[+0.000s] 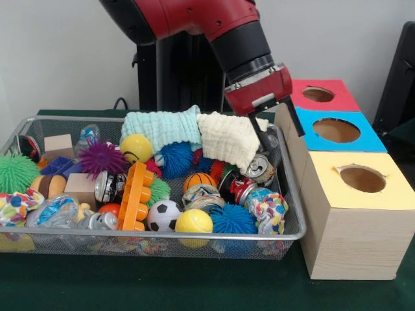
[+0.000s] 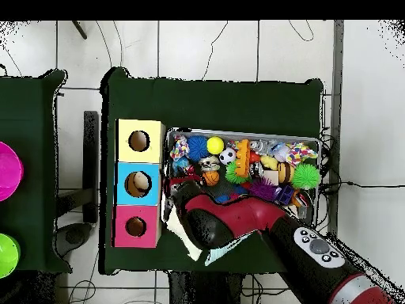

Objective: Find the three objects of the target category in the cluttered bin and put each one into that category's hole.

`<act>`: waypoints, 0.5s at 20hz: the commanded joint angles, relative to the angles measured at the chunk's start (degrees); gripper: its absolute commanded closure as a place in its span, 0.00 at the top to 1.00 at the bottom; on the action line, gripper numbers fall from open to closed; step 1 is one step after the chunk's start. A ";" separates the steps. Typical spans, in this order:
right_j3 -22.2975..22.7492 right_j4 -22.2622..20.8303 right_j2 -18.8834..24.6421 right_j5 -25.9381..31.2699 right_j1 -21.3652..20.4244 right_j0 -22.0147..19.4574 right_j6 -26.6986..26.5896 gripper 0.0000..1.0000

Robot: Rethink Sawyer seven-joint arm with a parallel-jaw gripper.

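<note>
A wire mesh bin holds a heap of toys: several crushed drink cans, one at the back right, spiky balls, a yellow ball, a small football, wooden blocks and two cloths. Beside the bin stand three boxes with holes, red, blue and yellow. My gripper hangs at the bin's back right corner, open, with one finger against the cream cloth just above that can. Nothing shows between its fingers. In the overhead view the arm covers the gripper.
A mint cloth lies along the bin's back edge. An orange toy brick piece stands in the middle. In the overhead view a pink bowl and a green bowl sit far from the boxes.
</note>
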 commanded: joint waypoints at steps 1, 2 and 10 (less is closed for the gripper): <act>-1.31 -1.02 -3.04 -7.56 -0.25 -2.67 8.12 1.00; -0.76 -1.52 -1.35 -7.62 0.14 -4.21 8.11 1.00; -1.64 -1.14 -3.12 -5.53 0.28 -3.64 5.80 1.00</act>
